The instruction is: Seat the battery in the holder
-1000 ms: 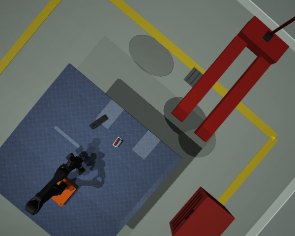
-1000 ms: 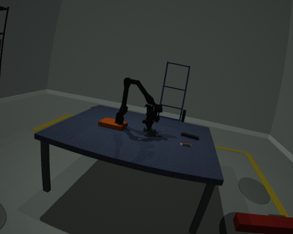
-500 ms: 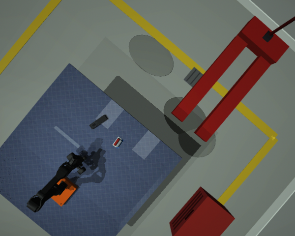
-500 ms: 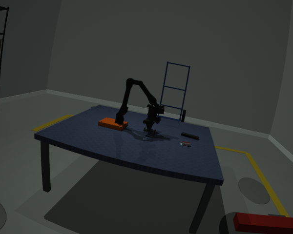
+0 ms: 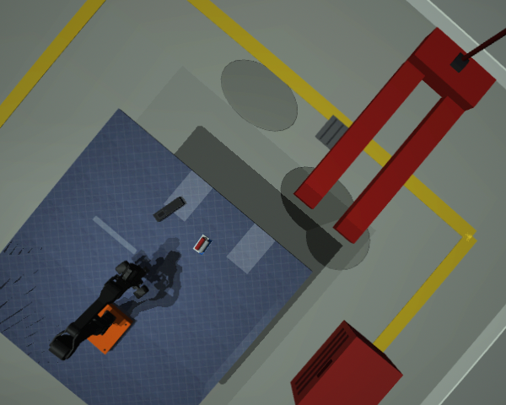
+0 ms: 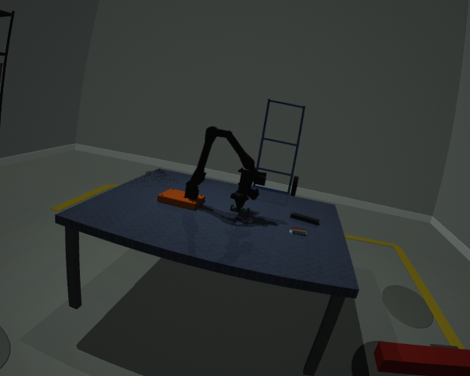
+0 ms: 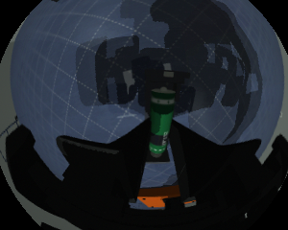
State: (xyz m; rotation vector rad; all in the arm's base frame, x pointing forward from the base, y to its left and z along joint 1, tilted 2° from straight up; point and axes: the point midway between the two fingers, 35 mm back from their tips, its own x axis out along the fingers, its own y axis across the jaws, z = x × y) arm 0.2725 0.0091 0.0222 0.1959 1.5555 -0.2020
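A green battery [image 7: 161, 126] is upright in the wrist view, with a pale band near its far end. My gripper [image 7: 159, 122] [image 6: 240, 208] is shut on it, and the fingers press in from left and right. In the exterior view it hangs low over the blue table, a little above its own shadow. Dark shapes show at both battery ends; I cannot tell shadow from solid part. A small white piece with a red strip [image 5: 201, 244] [image 6: 298, 231] lies on the table away from the gripper. The holder's spring and lip are too small to see.
A long black piece [image 5: 169, 209] [image 6: 304, 218] lies near the white one. The orange base [image 5: 106, 342] [image 6: 178, 198] of the arm stands behind the gripper. The table edge [image 6: 211, 265] runs along the near side in the exterior view.
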